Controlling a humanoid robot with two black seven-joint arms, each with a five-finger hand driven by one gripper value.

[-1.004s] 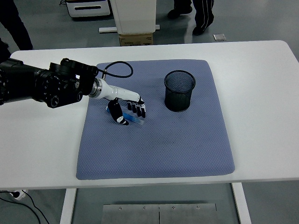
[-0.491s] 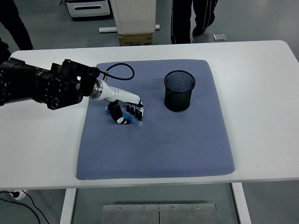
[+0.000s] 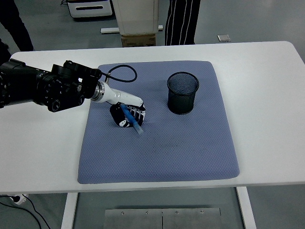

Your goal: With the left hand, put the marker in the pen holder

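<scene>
A blue marker point(image 3: 132, 120) is held in my left hand point(image 3: 128, 114), whose fingers are curled around it over the left part of the blue mat point(image 3: 162, 152). The marker points down and to the right, its lower tip close to the mat. The black mesh pen holder point(image 3: 183, 92) stands upright on the mat's far right part, well to the right of the hand. My right hand is out of view.
A black cable point(image 3: 121, 71) loops above the left wrist over the mat's far edge. A person's legs point(image 3: 183, 21) and a white cabinet point(image 3: 138, 16) stand beyond the table's far edge.
The fingers have closed on the marker, and it has turned from lying flat under the fingertips to slanting in the grasp. A person has walked left behind the table.
</scene>
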